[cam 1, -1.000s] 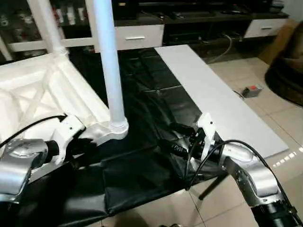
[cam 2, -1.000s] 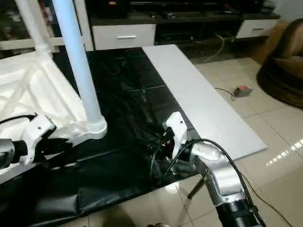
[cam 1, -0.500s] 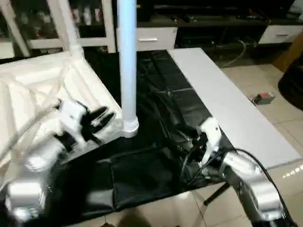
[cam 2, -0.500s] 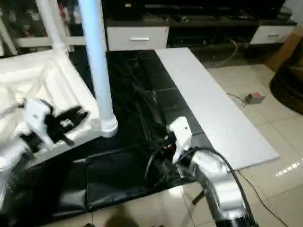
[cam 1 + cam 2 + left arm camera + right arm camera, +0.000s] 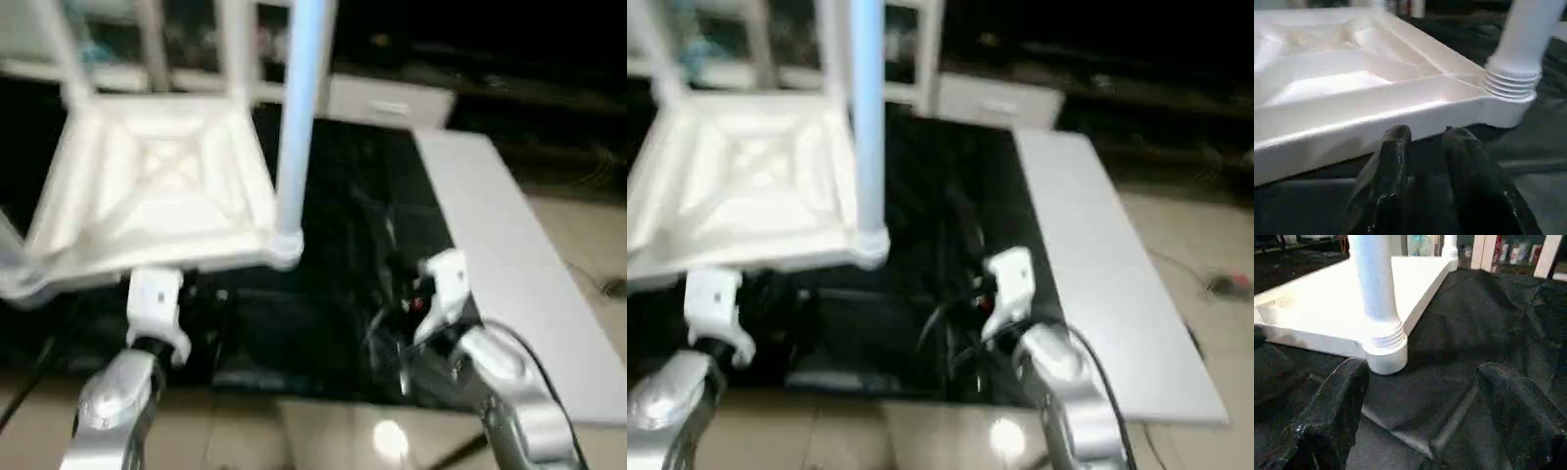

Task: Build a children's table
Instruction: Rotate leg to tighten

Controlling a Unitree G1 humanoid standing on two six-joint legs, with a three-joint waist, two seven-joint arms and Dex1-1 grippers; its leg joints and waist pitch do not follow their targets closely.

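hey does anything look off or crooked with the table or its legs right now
Nothing stands out. The table top lies upside down on the black sheet, and the near leg stands straight in its corner socket. No cracks or loose parts show. Both claws are off the table.

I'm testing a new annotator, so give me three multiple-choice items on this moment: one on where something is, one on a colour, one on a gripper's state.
1. Where does the nearest leg stand?
A. In a corner socket of the tabletop
B. Flat on the grey board
C. On the tiled floor

2. What colour is the cloth under the table?
A. Red
B. Black
C. Yellow

3. How is the right gripper?
A. Shut on a leg
B. Shut on the cloth
C. Open, holding nothing

Answers: 1 A, the leg rises upright from the corner; 2 B, black sheet throughout; 3 C, its fingers stand wide apart over cloth.
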